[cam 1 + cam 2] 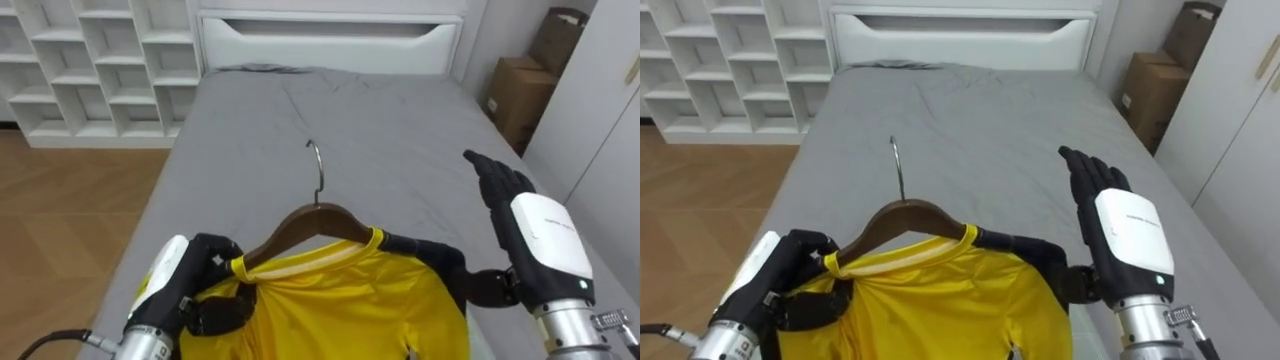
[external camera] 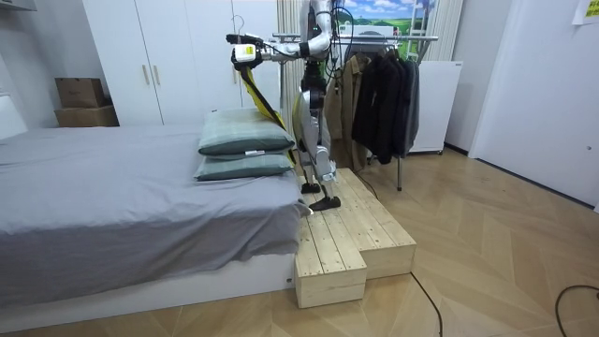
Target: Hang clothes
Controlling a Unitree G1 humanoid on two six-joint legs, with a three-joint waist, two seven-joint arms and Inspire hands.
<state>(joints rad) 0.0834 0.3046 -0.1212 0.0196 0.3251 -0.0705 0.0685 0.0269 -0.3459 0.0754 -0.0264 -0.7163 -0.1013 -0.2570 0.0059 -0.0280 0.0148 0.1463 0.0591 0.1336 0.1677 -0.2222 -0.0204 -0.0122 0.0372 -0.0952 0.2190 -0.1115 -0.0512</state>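
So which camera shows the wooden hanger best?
The right eye view: the hanger is seen close up, metal hook and wooden neck clear against the grey bed, its arms inside the yellow shirt. The left eye view shows nearly the same. In the room view it is too small to make out above the hanging shirt.

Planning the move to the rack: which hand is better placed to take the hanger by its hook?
Probably the right. The right hand is open and free beside the hanger, while the left hand is curled round the yellow shirt at the hanger's left end.
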